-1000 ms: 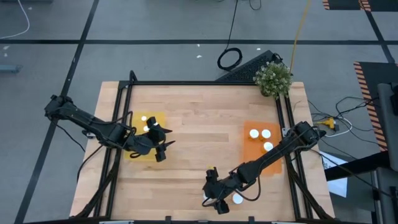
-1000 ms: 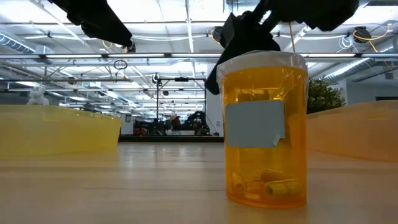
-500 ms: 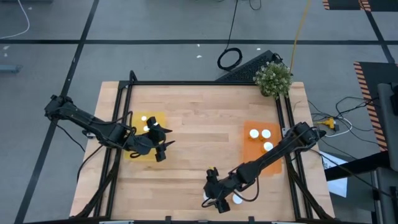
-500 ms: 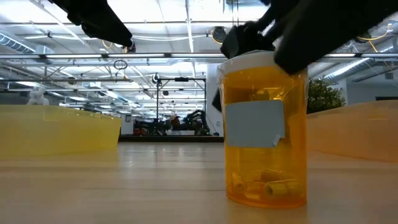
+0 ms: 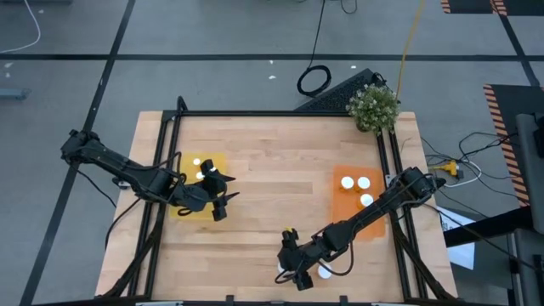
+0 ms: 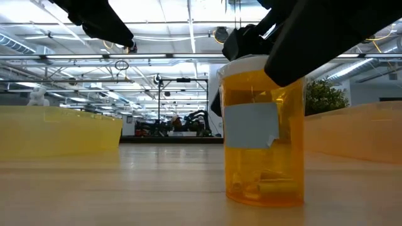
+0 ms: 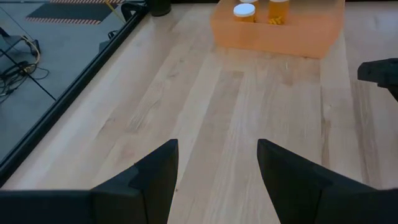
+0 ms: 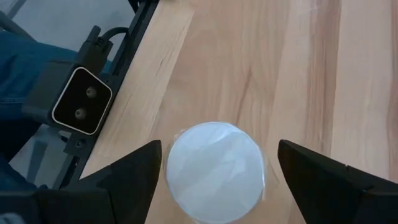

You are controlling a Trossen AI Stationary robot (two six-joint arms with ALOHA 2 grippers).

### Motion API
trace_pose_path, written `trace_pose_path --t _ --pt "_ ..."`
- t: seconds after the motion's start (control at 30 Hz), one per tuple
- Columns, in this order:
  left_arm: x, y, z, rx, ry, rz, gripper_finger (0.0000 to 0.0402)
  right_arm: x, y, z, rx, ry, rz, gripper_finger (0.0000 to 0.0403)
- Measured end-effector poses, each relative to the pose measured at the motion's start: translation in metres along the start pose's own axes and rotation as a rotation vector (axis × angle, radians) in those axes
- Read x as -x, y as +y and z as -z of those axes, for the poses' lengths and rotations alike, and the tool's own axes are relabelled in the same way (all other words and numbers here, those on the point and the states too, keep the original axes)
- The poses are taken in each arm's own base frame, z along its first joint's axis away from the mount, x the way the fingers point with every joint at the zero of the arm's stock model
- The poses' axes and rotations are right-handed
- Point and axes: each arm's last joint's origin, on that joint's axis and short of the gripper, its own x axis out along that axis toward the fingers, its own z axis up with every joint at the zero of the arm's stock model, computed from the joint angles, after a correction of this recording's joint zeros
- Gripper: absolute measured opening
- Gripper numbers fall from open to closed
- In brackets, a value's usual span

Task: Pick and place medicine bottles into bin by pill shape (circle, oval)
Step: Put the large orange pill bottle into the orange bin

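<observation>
Right gripper (image 8: pixel 214 165), seen from its wrist: the two dark fingers (image 8: pixel 127 171) are spread wide, one on either side of a medicine bottle (image 8: pixel 216 163) whose round white cap lies midway between them. A visible gap remains on each side of the cap, so neither finger touches it. The bottle stands upright on the wooden table (image 8: pixel 292 68), directly under the gripper and near the table's front edge, just beside a small black camera unit (image 8: pixel 78 102) mounted on the frame.

Low view: the same bottle (image 6: pixel 260 135) is amber with a pale label and pills lying at its bottom; the dark mass of the right gripper (image 6: pixel 301 37) hangs over its cap and upper right side.

High view: the right gripper (image 5: pixel 299 270) sits at the table's front edge, with an orange bin (image 5: pixel 350 204) holding three white-capped bottles (image 5: pixel 355 183) well apart from it, back along its arm.

Left gripper (image 5: pixel 219 194): parked over a yellow bin (image 5: pixel 189 209) holding three capped bottles (image 5: pixel 201 167). In its wrist view the fingers (image 7: pixel 155 177) stand wide apart over bare wood, holding nothing.
</observation>
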Motion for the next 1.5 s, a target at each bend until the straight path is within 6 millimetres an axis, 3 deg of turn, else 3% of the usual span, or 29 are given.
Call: trace_pose_path --t 1.27,1.5 --pt "0.0000 0.0001 0.0000 -0.008 -0.001 -0.004 0.0223 0.0000 -0.0001 -0.0001 -0.027 0.001 -0.003 0.0312" --pt "0.0000 0.0001 0.0000 -0.008 -0.001 -0.004 0.0223 0.0000 0.0000 0.0000 -0.027 0.001 -0.006 0.0253"
